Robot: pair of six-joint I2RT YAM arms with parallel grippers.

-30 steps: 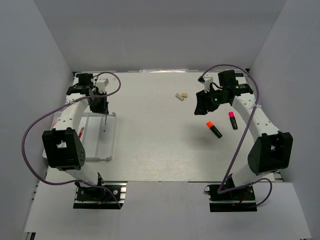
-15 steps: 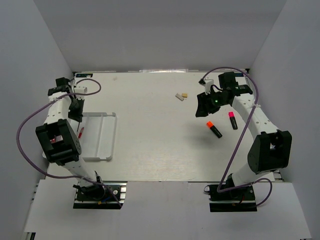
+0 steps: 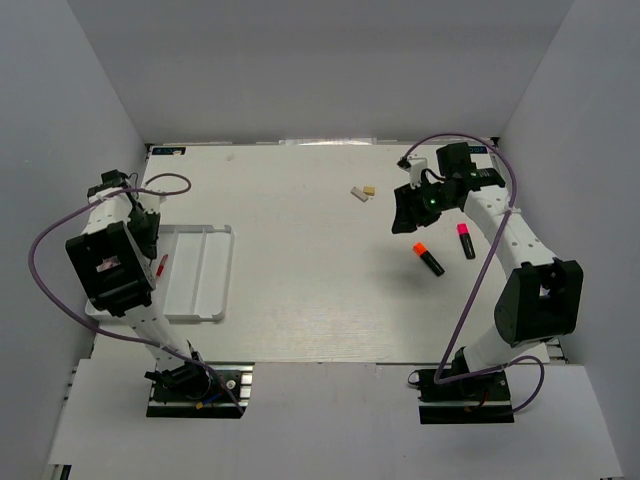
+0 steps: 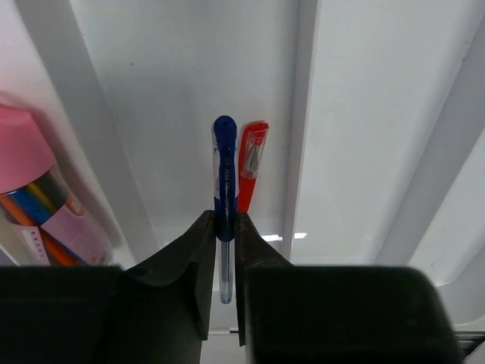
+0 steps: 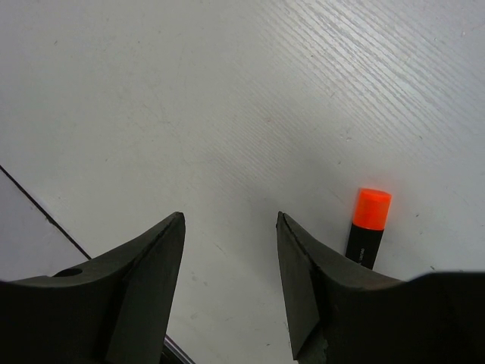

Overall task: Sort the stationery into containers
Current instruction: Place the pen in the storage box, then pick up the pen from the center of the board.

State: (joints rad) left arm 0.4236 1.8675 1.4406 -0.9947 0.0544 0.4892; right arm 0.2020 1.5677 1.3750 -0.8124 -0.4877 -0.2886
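My left gripper (image 3: 147,228) is shut on a blue pen (image 4: 224,171) and holds it over the left part of the white tray (image 3: 196,277). In the left wrist view (image 4: 224,221) the pen lies parallel to a red pen (image 4: 252,161) that rests in a tray compartment (image 4: 303,114). A pink-capped tube (image 4: 26,155) lies one compartment over. My right gripper (image 3: 404,212) is open and empty, above bare table next to the orange-capped highlighter (image 5: 368,230). That highlighter (image 3: 428,258) and the pink-capped highlighter (image 3: 466,240) lie at the right. A white eraser (image 3: 358,194) and a tan eraser (image 3: 369,189) lie at the far middle.
The left arm's body (image 3: 108,265) covers the tray's left edge in the top view. The red pen (image 3: 161,265) shows beside it. Grey walls close the table on the left, back and right. A purple cable (image 3: 45,270) loops beside the left arm.
My left arm has swung left with the blue pen, from over the tray's right compartment to its left compartments. The right arm has hardly moved.
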